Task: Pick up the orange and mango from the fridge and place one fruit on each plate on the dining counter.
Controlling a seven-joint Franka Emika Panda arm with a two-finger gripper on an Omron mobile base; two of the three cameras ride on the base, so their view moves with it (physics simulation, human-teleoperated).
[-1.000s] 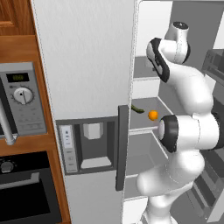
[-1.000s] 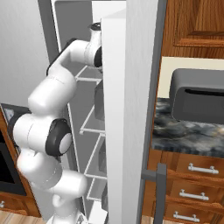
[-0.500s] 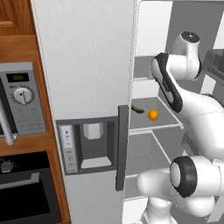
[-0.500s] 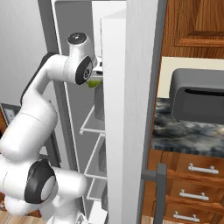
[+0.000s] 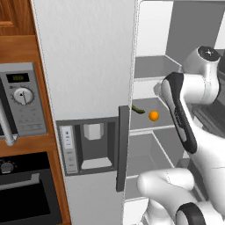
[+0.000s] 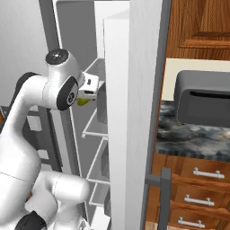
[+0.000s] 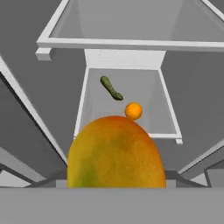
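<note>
Yellow-green mango [image 7: 116, 153] sits clamped in the gripper [image 6: 86, 99], with the orange [image 7: 133, 110] at twelve o'clock beyond it on a white fridge shelf [image 7: 168, 118] beside a dark green vegetable [image 7: 111, 88].

Mango [image 7: 116, 153]: lower part cut off at bottom of hand view; fingertips hidden behind it. Right base view: mango [image 6: 82, 101] mostly hidden by gripper [image 6: 91, 90], jaws' stance unclear.

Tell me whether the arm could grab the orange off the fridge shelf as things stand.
Probably not yet. The gripper is already shut on the mango, so its fingers are occupied. The orange sits on the open shelf beside the dark green vegetable, and the path to it looks unblocked.
</note>
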